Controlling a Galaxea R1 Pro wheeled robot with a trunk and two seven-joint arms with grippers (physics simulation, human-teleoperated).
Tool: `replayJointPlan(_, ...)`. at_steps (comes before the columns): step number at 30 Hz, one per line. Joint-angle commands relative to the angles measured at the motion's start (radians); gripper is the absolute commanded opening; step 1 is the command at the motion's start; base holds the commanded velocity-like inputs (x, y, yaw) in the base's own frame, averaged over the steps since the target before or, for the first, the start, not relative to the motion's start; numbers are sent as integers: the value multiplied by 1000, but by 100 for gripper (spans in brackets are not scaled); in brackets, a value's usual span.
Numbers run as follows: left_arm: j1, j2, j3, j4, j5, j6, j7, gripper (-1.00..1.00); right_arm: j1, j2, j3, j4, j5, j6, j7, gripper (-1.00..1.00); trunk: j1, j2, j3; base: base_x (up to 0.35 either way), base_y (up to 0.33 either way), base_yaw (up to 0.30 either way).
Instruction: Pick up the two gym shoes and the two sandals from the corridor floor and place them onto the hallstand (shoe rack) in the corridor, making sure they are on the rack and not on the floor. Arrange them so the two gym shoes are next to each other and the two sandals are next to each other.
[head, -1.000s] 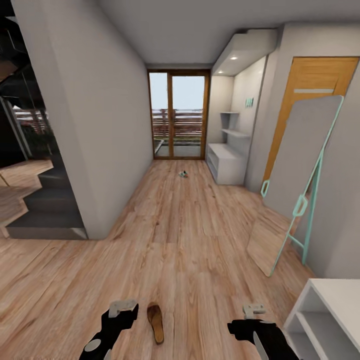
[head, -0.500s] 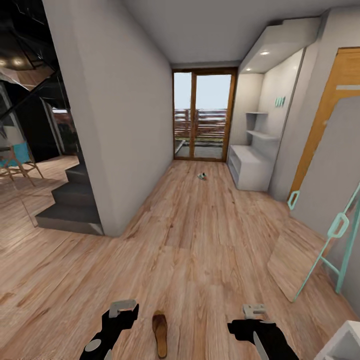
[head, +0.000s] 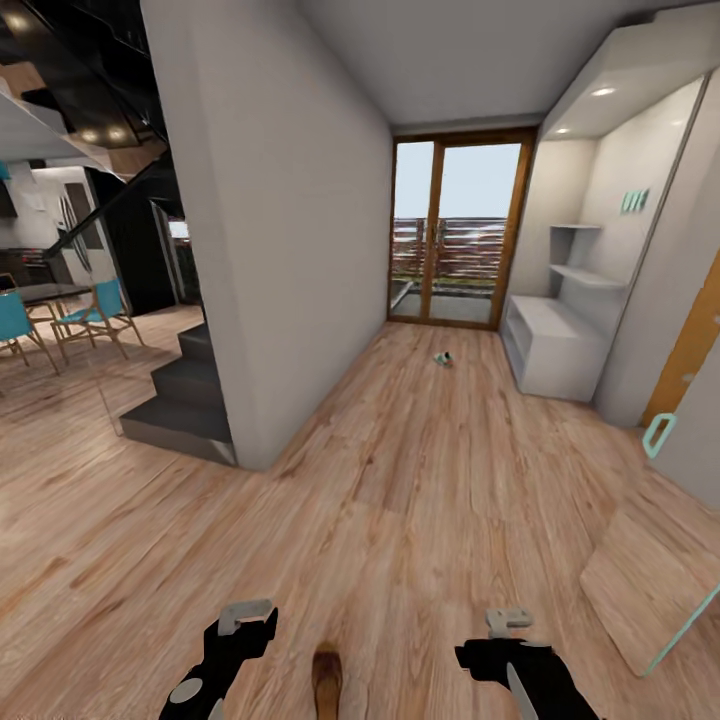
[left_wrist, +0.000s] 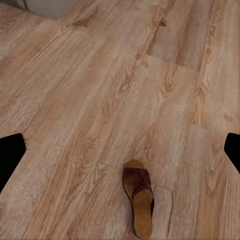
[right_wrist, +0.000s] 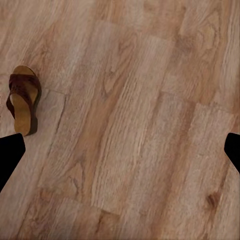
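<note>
The brown sandal (head: 326, 680) lies at 6 o'clock, lengthwise toward me — nearer my left gripper (head: 247, 616); both grippers gape, empty.

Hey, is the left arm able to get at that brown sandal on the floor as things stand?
Probably yes. The sandal lies on bare corridor floor just beside the left gripper, between both grippers, with nothing around it in the left wrist view. The arm would need to come down to it.
</note>
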Motion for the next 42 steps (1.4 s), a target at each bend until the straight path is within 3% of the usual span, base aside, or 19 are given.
replayJointPlan(1, -1, 0, 0, 1, 9, -3, 0, 100, 0, 0, 0, -2, 0, 5, 2, 100, 0, -1, -1, 167, -149, 259)
replayJointPlan(12, -1, 0, 0, 1, 9, -1, 0, 100, 0, 0, 0, -2, 0, 5, 2, 100, 0, -1, -1, 174, -215, 54)
replayJointPlan(26, -1, -3, -1, 1, 9, -1, 0, 100, 0, 0, 0, -2, 0, 5, 2, 100, 0, -1, -1, 169, -295, -264)
replayJointPlan(36, -1, -3, 0, 2, 9, -1, 0, 100, 0, 1, 0, -3, 1, 5, 2, 100, 0, -1, -1, 18, -36, -78)
replayJointPlan(42, -1, -2, 0, 2, 9, -1, 0, 100, 0, 1, 0, -2, 1, 5, 2, 100, 0, -1, -3, 1, -1, 142)
